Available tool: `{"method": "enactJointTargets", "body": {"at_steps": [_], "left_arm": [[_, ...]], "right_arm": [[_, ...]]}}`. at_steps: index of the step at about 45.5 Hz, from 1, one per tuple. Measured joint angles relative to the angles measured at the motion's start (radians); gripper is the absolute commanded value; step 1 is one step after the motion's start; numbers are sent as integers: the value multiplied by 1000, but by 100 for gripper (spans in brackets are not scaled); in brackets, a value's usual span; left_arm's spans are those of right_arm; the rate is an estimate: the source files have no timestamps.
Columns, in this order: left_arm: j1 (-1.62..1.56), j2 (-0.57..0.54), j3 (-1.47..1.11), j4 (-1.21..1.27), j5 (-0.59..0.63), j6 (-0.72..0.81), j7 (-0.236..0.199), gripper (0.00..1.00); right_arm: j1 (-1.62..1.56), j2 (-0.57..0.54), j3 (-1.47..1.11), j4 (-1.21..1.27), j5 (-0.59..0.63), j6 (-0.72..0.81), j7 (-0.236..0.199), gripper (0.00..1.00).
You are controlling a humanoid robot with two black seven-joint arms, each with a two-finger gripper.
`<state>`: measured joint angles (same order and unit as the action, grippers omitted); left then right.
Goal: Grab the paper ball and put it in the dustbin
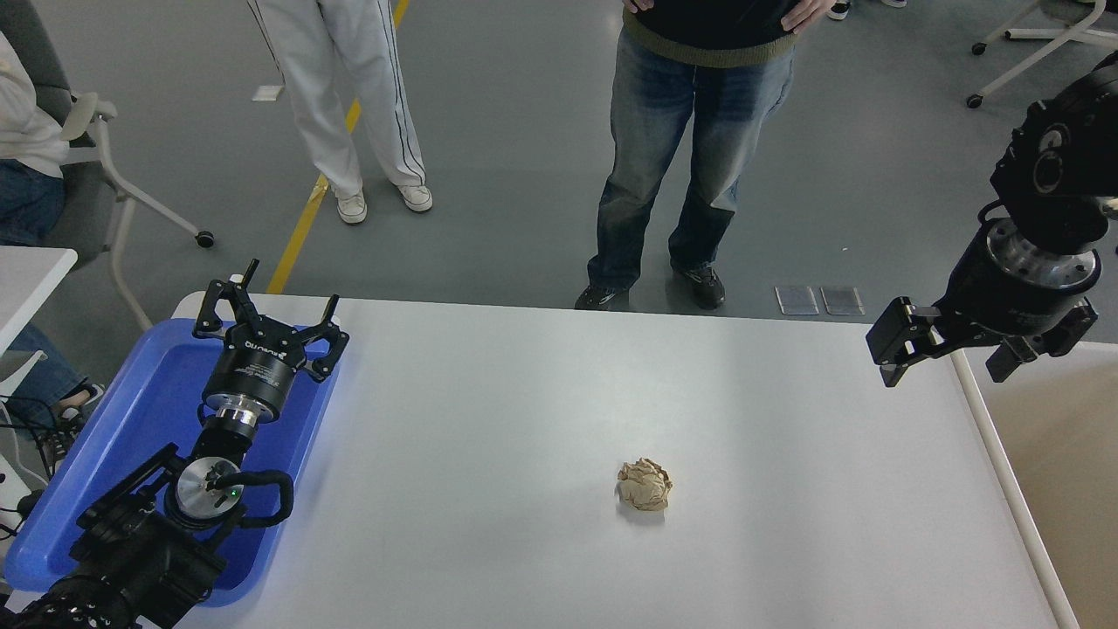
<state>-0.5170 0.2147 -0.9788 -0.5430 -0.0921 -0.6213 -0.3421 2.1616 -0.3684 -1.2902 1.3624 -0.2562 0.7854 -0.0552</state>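
The big white worktop (541, 411) fills most of what I can see. At its right side is the dustbin (1061, 454), with a rounded white rim and a beige inside, but the edge of the view cuts it off, so only one corner shows. On the left lies a blue tray (131, 419), partly covered by the left arm. Two people stand at the far side of the worktop, one in blue jeans (690, 148) and one in white trousers (349, 87); I see them from the waist down only. Someone sits in a chair (96, 157) at the far left, mostly out of view.

The left tool (271, 310) rests over the tray with its fingers spread apart and nothing in them. The right tool (952, 349) hangs high above the worktop's right edge, near the dustbin. Its jaws are apart and it holds nothing.

The paper ball (645, 485) is small, tan-brown and all crumpled, with lots of folds and a little shadow under it. It sits alone on the worktop, a bit right of the middle and toward the near side, well apart from both tools and from the dustbin
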Motion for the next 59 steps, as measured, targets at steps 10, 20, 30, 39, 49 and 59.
{"method": "enactJointTargets", "body": {"at_steps": [10,20,30,39,49,59], "left_arm": [[0,0,0,0,0,0,-2,100],[0,0,0,0,0,0,-4,100],[0,0,0,0,0,0,-4,100],[0,0,0,0,0,0,-5,100],[0,0,0,0,0,0,-5,100],[0,0,0,0,0,0,-5,100]], "right_arm": [[4,-1,0,0,0,0,0,100],[6,0,0,0,0,0,0,100],[7,1,2,0,0,0,0,100],[7,0,5,0,0,0,0,100],[0,0,7,0,0,0,0,100],[-7,0,33,-4,1,0,0,100]]}}
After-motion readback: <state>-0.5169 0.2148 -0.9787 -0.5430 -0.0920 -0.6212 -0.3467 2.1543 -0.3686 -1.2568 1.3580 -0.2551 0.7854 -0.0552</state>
